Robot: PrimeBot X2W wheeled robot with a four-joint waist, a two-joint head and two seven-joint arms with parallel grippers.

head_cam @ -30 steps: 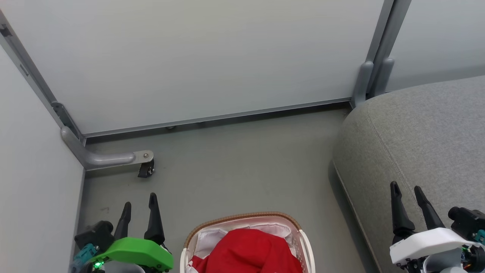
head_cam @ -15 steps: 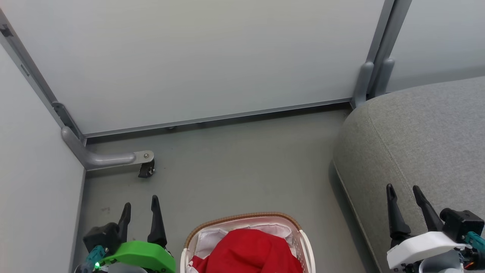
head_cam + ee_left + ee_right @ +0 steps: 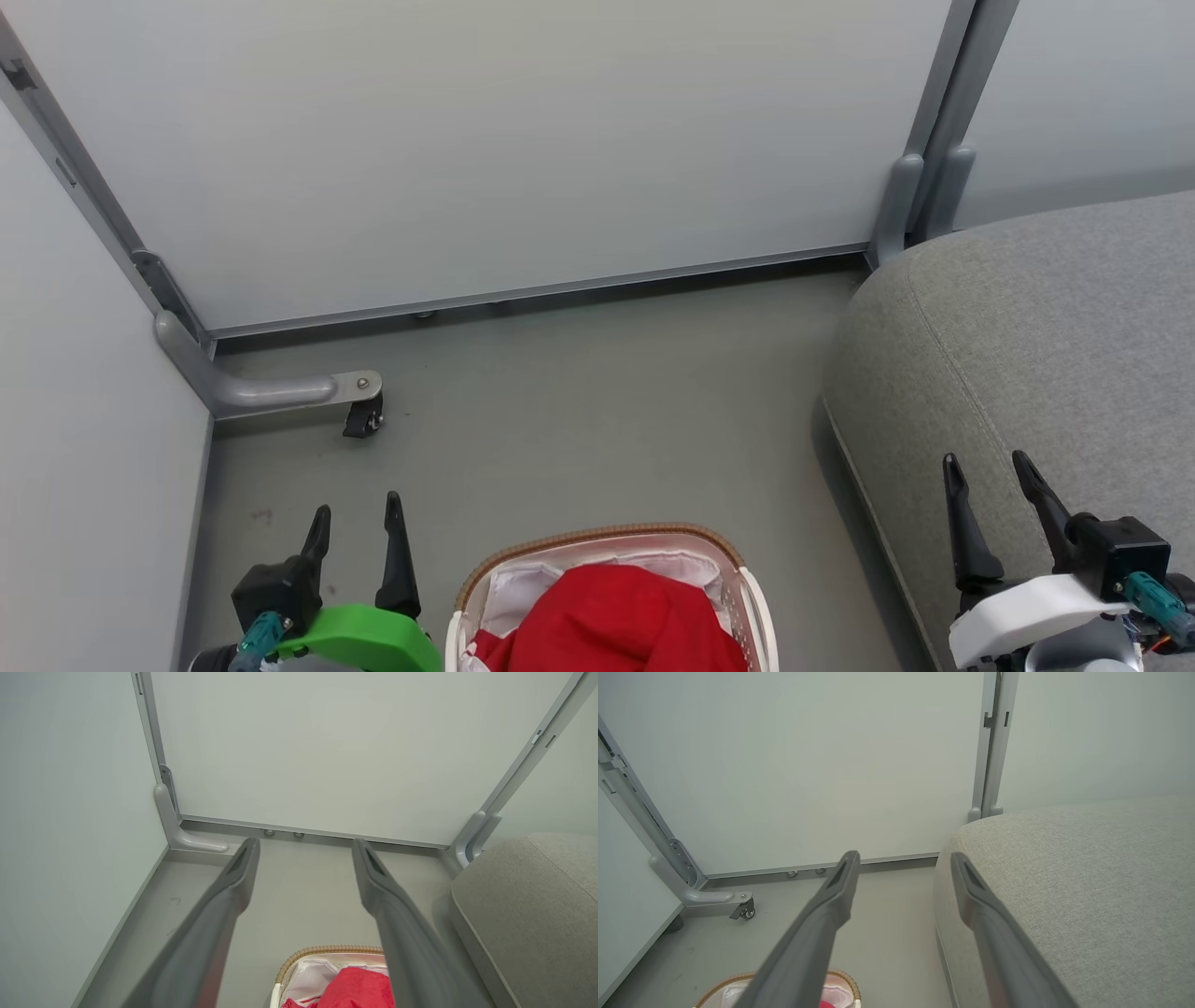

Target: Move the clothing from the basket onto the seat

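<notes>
Red clothing [image 3: 611, 621] is heaped in the white basket [image 3: 758, 607] with a brown woven rim, at the bottom middle of the head view. The left wrist view looks down on the clothing [image 3: 357, 989] and the basket [image 3: 322, 950]; the right wrist view catches the basket rim [image 3: 847, 981]. The grey seat [image 3: 1046, 345] fills the right side, also in the wrist views [image 3: 528, 914] [image 3: 1087, 891]. My left gripper [image 3: 359, 515] hangs open over the floor, left of the basket. My right gripper [image 3: 988, 462] stands open above the seat's front edge. Neither holds anything.
Pale partition panels [image 3: 485, 140] close off the back and left. A metal foot with a black caster [image 3: 359, 417] juts onto the grey floor [image 3: 597, 420] at the left. A grey post [image 3: 920, 177] stands at the seat's far corner.
Both grippers have stayed nearly in place and turned slightly at the wrist. The basket, clothing and seat lie as before.
</notes>
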